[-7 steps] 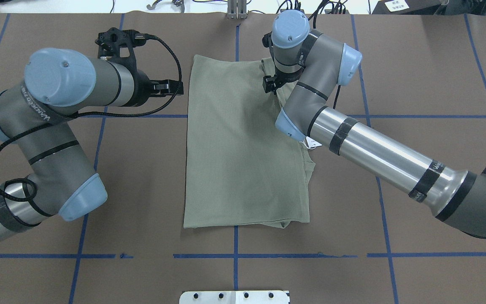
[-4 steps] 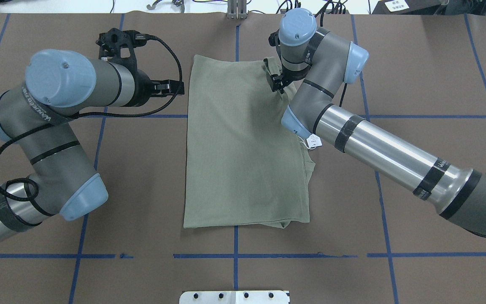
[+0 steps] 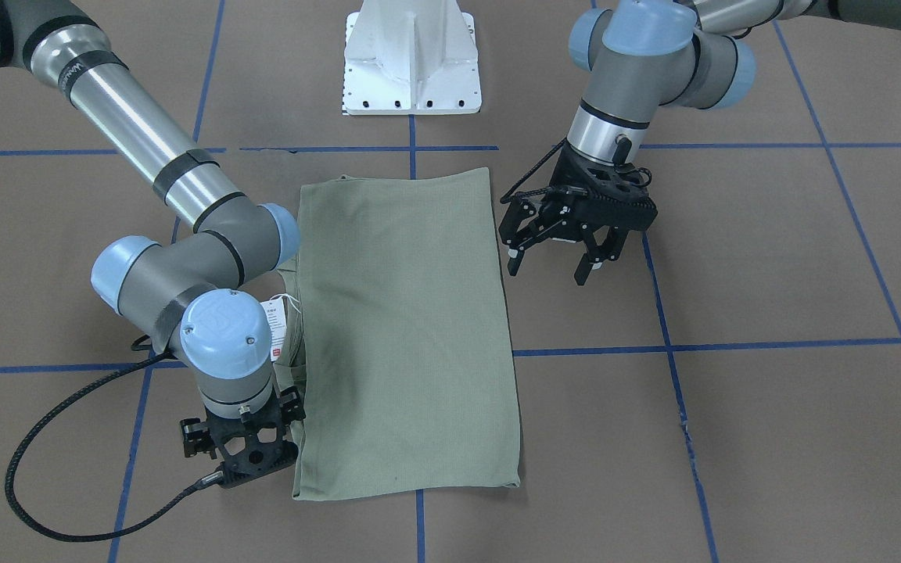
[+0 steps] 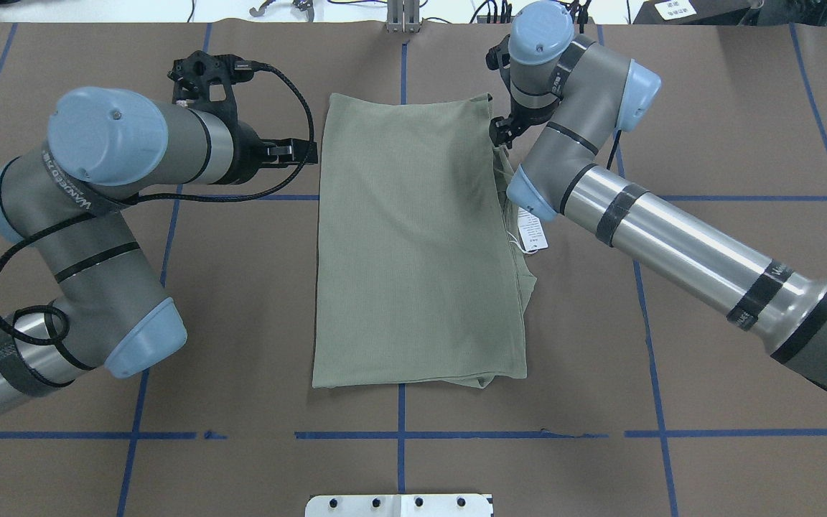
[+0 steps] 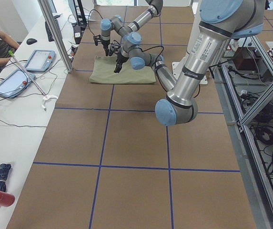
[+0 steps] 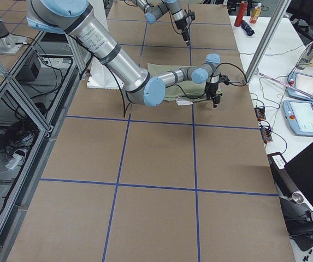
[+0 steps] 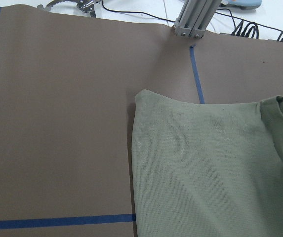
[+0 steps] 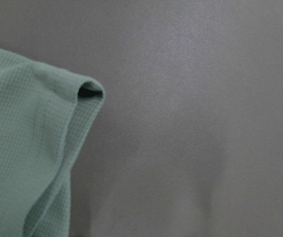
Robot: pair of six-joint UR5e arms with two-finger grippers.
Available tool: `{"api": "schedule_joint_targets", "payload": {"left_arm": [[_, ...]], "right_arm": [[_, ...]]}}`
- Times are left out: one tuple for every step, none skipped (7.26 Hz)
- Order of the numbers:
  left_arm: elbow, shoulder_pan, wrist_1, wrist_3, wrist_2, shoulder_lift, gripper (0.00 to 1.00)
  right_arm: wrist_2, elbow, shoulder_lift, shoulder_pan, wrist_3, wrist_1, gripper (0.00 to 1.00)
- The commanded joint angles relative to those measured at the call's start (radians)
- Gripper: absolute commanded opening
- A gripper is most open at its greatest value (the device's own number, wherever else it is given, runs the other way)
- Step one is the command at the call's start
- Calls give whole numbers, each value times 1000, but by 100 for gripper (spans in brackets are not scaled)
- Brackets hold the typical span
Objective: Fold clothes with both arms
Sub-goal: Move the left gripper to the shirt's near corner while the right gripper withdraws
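Two grippers, one each on the left arm [image 4: 90, 237] and the right arm [image 4: 679, 248]. The left gripper [image 3: 551, 264] has its fingers spread wide with nothing between them. It hangs just beside the left edge of the shirt [image 4: 413, 244], about halfway along, without touching it. The right gripper [image 4: 498, 134] points down just off the shirt's far right corner. Its fingers are spread wide.

One shirt, folded into a long rectangle, lies flat at the middle of the table [image 4: 708, 108], between the arms. One tag [image 4: 533, 234] sticks out from its right edge. One white base [image 3: 413, 59] stands on the robot's side.

A second ago the right gripper was over the cloth, inside the right edge, with the far right corner turned in. Now it is outside that edge and the corner reaches out square. The left gripper has hardly shifted.
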Motion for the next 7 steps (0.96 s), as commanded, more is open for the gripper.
{"api": "schedule_joint_targets", "payload": {"left_arm": [[-15,3,-2,-4,-13,0,100],[-33,15,-2,-59,-66,3,100],[-54,26,-2,-164,-127,7,100],[-73,91,0,-287,-135,13,100],[-74,146,0,-424,-125,12,100],[-74,217,2,-522,-90,15,100],[-71,280,3,-589,-38,35,100]], "right_arm": [[67,91,-5,23,-6,-21,100],[93,207,-53,23,6,-63,100],[106,389,-154,21,37,-130,100],[132,583,-258,14,40,-214,100],[152,737,-329,9,64,-292,100],[196,857,-412,6,94,-307,100],[219,934,-470,6,142,-305,100]]}}
